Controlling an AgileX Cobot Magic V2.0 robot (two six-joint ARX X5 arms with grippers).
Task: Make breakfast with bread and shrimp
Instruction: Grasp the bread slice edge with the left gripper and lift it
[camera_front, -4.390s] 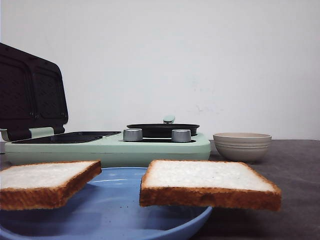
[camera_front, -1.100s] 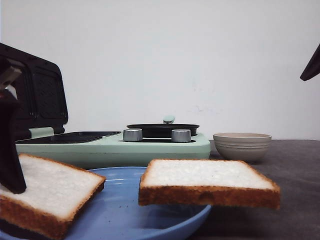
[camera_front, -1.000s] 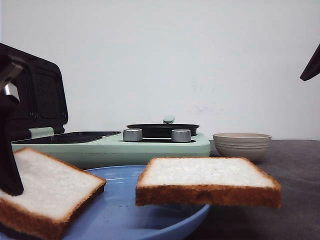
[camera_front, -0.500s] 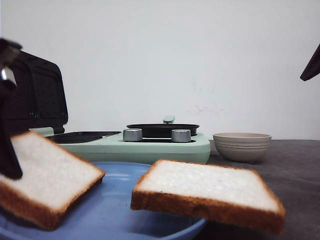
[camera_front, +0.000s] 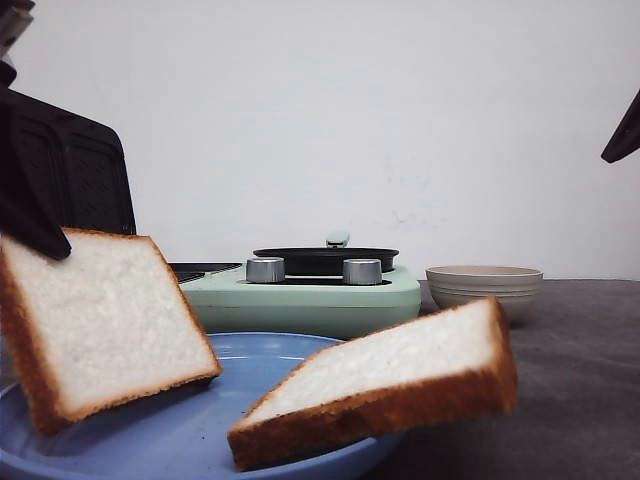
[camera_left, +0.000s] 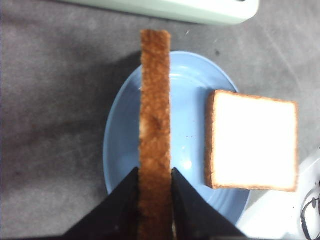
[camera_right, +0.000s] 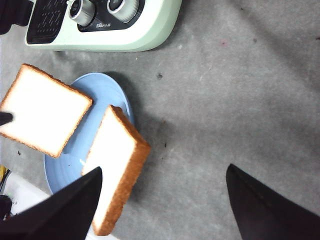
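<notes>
Lifting one bread slice (camera_left: 155, 125) off blue plate (camera_left: 117, 150), pinched in left gripper (camera_left: 154, 192); right gripper (camera_right: 162, 205) spread, idle. Sandwich maker (camera_front: 300, 290) unloaded; shrimp unseen.

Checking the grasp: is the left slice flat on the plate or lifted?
Lifted: left gripper pinches the slice, tilted above the plate.

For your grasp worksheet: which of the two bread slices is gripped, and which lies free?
The left slice, pinched edge-on by the left gripper, is held. The right slice lies tilted on the blue plate, ungripped.
</notes>
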